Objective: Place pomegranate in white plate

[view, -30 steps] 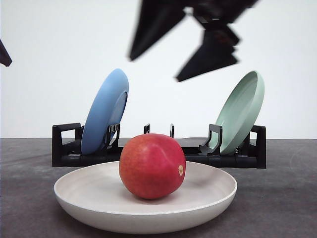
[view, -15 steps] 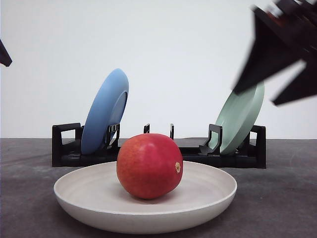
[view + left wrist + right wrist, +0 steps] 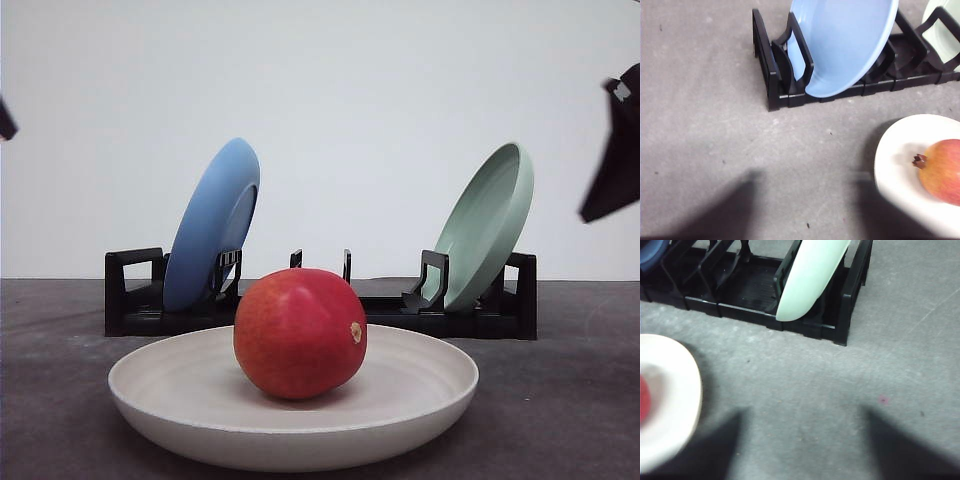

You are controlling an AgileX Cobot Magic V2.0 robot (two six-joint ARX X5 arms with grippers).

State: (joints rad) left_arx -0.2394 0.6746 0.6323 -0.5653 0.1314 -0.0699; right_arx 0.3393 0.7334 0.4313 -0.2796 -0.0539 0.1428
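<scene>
Front view: nearest the camera, the pomegranate (image 3: 300, 333) sits in the middle of the white plate (image 3: 150, 385), resting on its floor with its tan spot turned right; judged from that, the placing looks done. The plate lies flat on the grey desk (image 3: 570, 400). Both arms hang high and well apart from the fruit, the right gripper (image 3: 615, 150) at the right edge, the left gripper (image 3: 6, 120) a sliver at the left edge; neither is clearly nearer. I cannot tell whether either arm's fingers are apart or together, as only dark blurs show. Farther back, the black rack (image 3: 135, 295) holds 2 plates on edge: a blue plate (image 3: 212, 222) on the left and a pale green plate (image 3: 487, 225) on the right.
</scene>
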